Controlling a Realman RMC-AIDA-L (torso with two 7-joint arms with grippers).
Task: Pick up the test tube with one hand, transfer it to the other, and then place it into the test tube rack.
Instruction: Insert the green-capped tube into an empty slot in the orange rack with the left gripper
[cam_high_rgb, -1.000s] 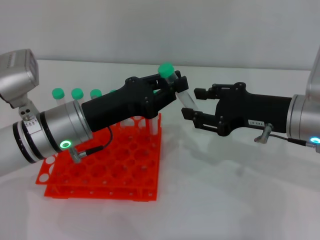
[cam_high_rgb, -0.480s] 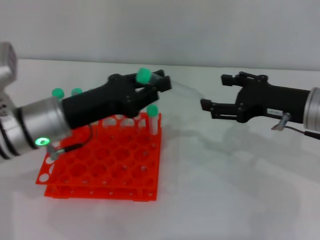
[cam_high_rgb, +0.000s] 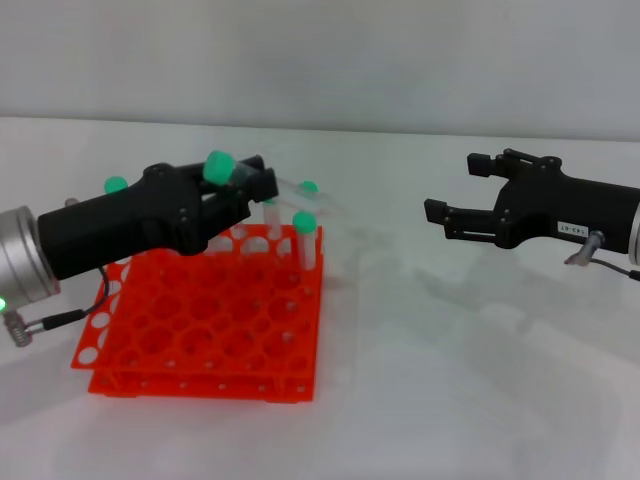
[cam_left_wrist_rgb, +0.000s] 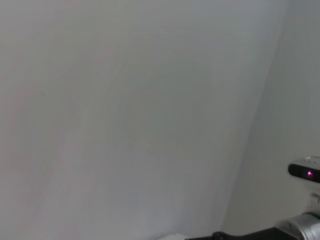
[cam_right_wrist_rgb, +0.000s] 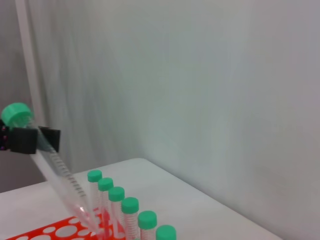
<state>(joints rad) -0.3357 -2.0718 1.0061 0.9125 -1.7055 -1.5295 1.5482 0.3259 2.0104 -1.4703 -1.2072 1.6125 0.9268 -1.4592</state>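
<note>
My left gripper (cam_high_rgb: 254, 184) is shut on the test tube (cam_high_rgb: 218, 167), gripping just below its green cap. It holds the tube tilted above the back of the orange test tube rack (cam_high_rgb: 200, 335), tip pointing right and down. In the right wrist view the same test tube (cam_right_wrist_rgb: 52, 165) slants down toward the rack (cam_right_wrist_rgb: 55, 231), clamped between the left gripper's black fingers (cam_right_wrist_rgb: 20, 141). My right gripper (cam_high_rgb: 455, 188) hovers open and holding nothing over the table at the right, well apart from the tube.
Other green-capped tubes stand in the rack, one at its far-right corner (cam_high_rgb: 304, 235) and a row along the back (cam_right_wrist_rgb: 130, 206). White tabletop lies between rack and right gripper. The left wrist view shows only wall and part of the right arm (cam_left_wrist_rgb: 300, 227).
The left arm has pulled back to the left with the tube, bringing it over the rack. The right gripper has withdrawn to the right, still open.
</note>
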